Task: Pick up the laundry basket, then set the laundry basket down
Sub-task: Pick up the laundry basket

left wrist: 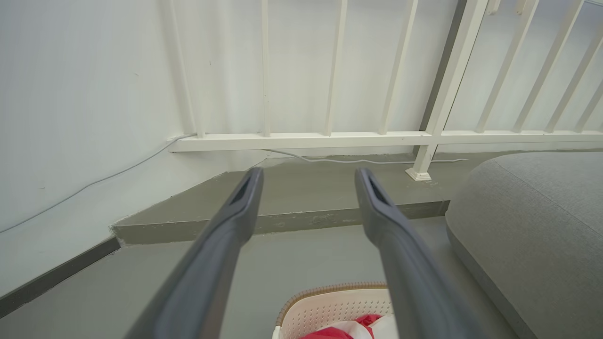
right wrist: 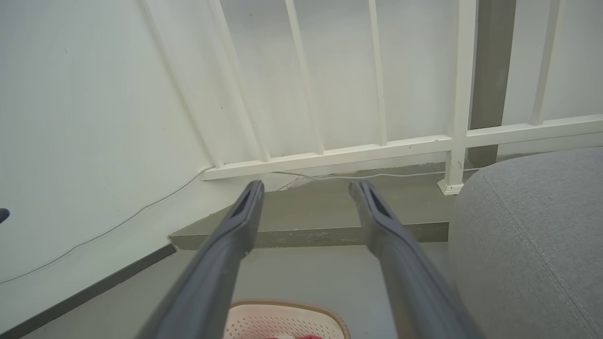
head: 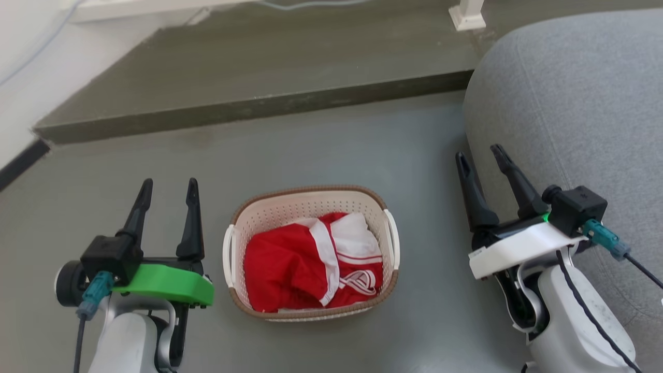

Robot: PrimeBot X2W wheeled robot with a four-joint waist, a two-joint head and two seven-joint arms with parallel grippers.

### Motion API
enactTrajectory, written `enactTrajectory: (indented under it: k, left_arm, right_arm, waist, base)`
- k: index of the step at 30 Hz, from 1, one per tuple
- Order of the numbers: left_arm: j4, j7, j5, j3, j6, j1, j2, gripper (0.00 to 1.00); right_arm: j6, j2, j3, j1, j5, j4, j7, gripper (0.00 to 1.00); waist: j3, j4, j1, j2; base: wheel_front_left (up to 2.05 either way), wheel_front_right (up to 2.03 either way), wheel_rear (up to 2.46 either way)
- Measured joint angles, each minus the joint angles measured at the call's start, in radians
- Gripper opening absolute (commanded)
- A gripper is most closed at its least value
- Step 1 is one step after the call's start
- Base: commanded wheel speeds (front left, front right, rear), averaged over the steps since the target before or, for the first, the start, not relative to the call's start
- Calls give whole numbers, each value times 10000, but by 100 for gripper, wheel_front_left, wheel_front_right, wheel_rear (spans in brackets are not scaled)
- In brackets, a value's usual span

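Sitting between your left gripper point(head: 170, 181) and right gripper point(head: 478, 152), both wide and empty, the basket point(head: 279, 210) looks untouched; pickup and set-down both remain.

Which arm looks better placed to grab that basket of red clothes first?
Probably the left. The open left claw sits close beside the laundry basket, while the right claw, also open, stands farther off, by the grey cushion.

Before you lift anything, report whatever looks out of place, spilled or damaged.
Nothing stands out. The laundry basket sits upright on the floor, with the red and white garment bunched inside and none hanging over the rim. The left gripper and right gripper flank it, open, clear of it.
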Motion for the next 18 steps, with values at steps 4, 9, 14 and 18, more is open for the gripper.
enactTrajectory:
  k: [4, 9, 14, 18]
  left_arm:
    - [-27, 0, 0, 132, -90, -167, -8, 100]
    - [-21, 0, 0, 213, -213, -391, -12, 100]
    - [27, 0, 0, 263, -265, -633, -13, 100]
    - [67, 0, -29, 355, -349, -937, -19, 100]
  right_arm:
    - [-2, 48, -23, -213, -63, -56, 0, 100]
    - [-2, 109, -52, -458, -119, -61, 0, 100]
    - [-13, 144, -134, -756, -155, -75, 0, 100]
    - [-33, 153, -163, -858, -209, -59, -4, 100]
  waist:
    - [349, -24, 0, 0]
    - [831, -52, 0, 0]
    - [1318, -79, 0, 0]
    - [1700, -85, 1, 0]
  base:
    - [0, 0, 0]
    - [0, 0, 0]
    - [0, 0, 0]
    - [0, 0, 0]
